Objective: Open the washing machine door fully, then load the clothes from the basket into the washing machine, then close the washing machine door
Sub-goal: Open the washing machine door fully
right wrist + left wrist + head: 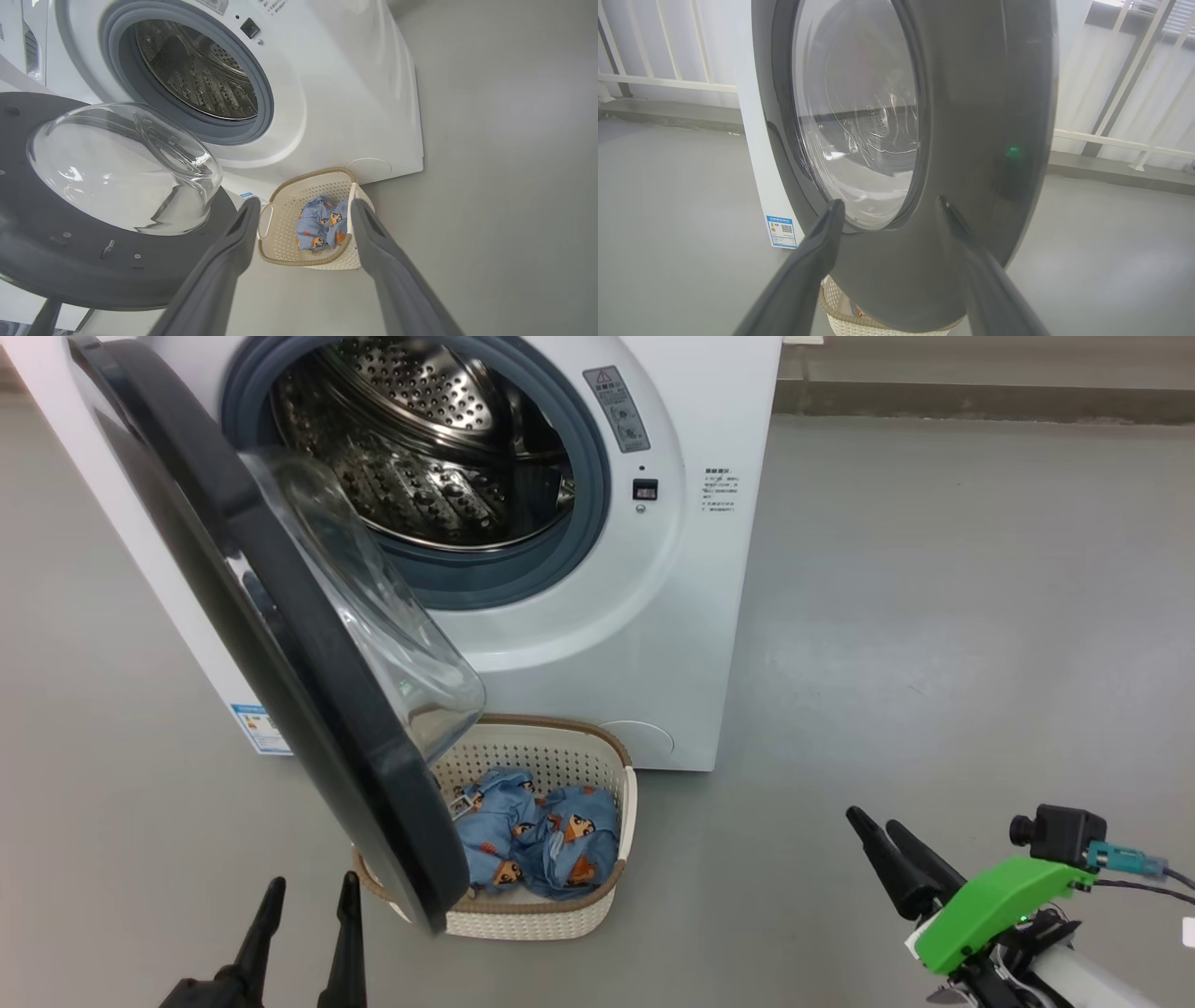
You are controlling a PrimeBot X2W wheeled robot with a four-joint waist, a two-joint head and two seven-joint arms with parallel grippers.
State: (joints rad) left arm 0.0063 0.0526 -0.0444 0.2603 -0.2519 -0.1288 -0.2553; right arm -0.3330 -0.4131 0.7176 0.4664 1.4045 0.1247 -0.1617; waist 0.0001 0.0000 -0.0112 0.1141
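My left fingers [257, 933] stand apart, empty, close before the outer face of the round black-rimmed glass door [980, 116]; my right fingers [887, 863] are spread too, holding nothing, well off to the side; to their left the right wrist view gives the door's bulging inner bowl; the door hangs partly open over the cream perforated basket [532, 919]; the light-blue printed clothes [551, 845] lie inside it, before the white washing machine [691, 569].

Door [299, 644] overhangs basket [624, 803] left half; drum mouth [420, 448] unobstructed.
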